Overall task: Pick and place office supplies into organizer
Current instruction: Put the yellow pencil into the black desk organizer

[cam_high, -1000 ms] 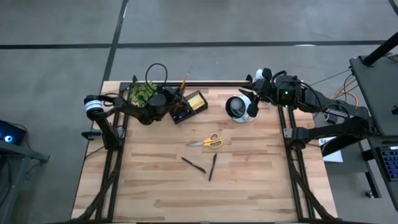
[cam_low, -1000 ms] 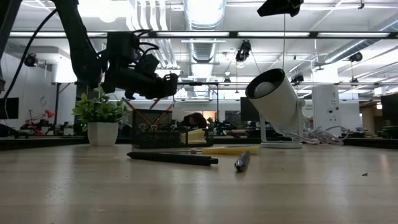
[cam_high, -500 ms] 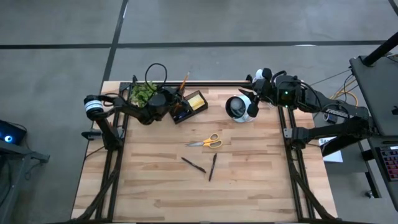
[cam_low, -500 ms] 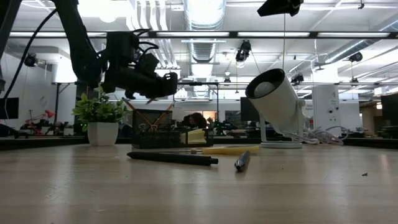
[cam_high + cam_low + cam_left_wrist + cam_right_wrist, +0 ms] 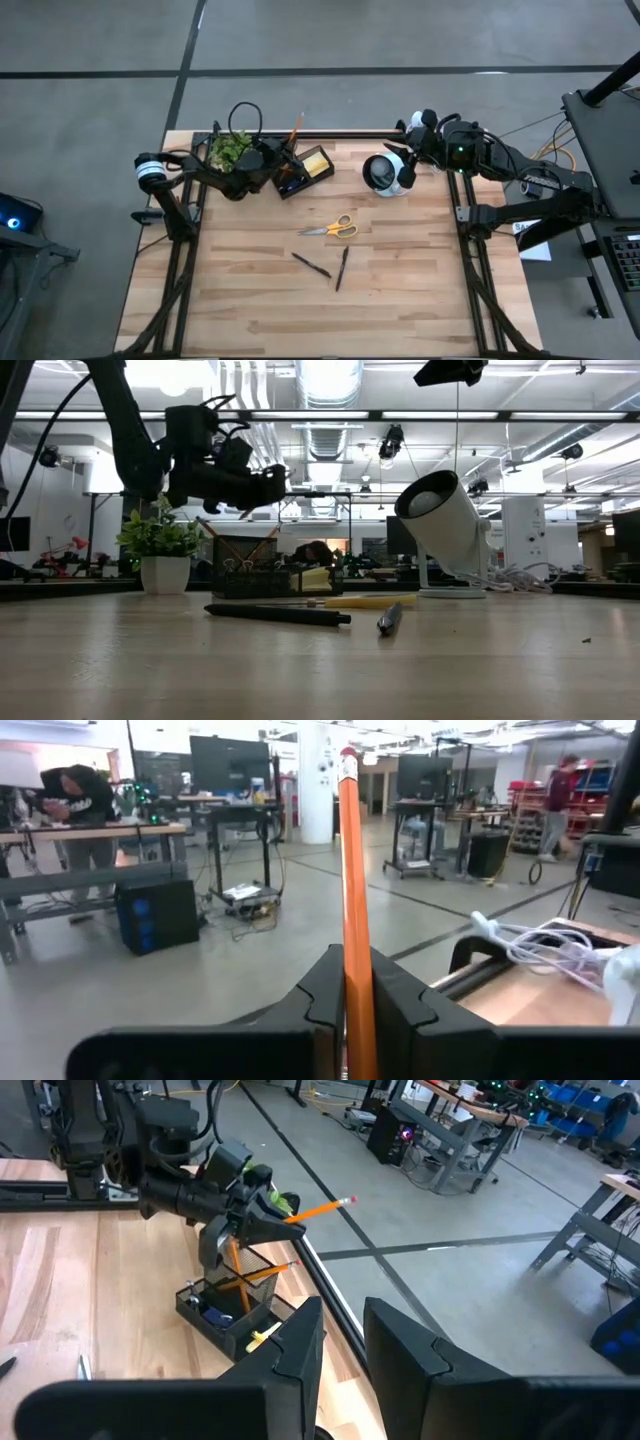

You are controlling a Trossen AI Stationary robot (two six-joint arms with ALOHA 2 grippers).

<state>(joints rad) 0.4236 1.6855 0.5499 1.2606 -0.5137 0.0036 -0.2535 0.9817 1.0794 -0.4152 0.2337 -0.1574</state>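
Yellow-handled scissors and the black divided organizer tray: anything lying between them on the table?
No. In the high view the wood between the yellow-handled scissors and the black divided organizer tray is bare.

Supplies around the black organizer

Orange pencil raised above it; yellow sticky-note block inside; scissors and two dark pens flat, close together.
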